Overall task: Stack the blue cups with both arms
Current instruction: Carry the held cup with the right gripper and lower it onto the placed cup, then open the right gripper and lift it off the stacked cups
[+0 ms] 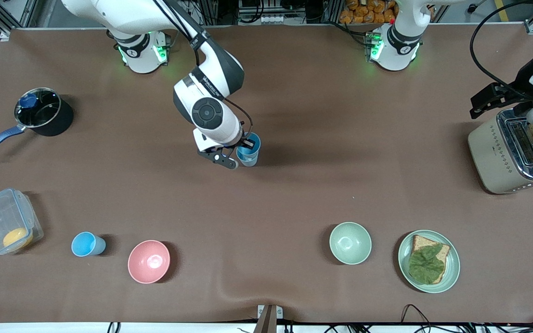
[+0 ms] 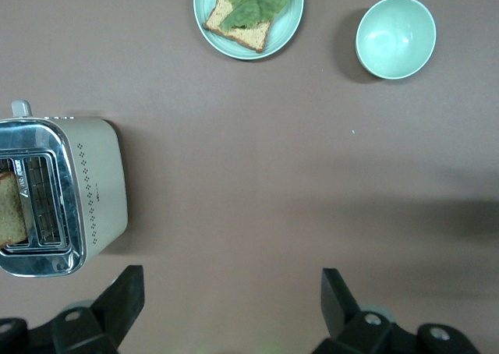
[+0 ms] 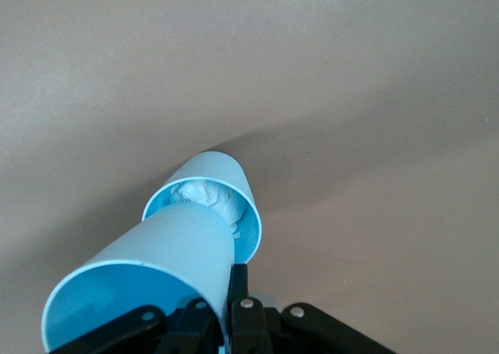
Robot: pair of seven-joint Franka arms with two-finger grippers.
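The right wrist view shows the right gripper (image 3: 226, 307) pinching the rim of a small light-blue plastic cup (image 3: 148, 272) mouth-up over a second blue cup (image 3: 226, 202) mid-bench (image 1: 294, 185) — aligned for nesting — while a third cup (image 1: 87, 244) stands beside the pink bowl (image 1: 149, 261) and the left gripper (image 2: 230, 307) waits, fingers wide, by the toaster (image 2: 58, 194).

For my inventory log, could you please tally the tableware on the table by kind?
Cups: 3
Bowls: 2
Plates: 1
Total: 6
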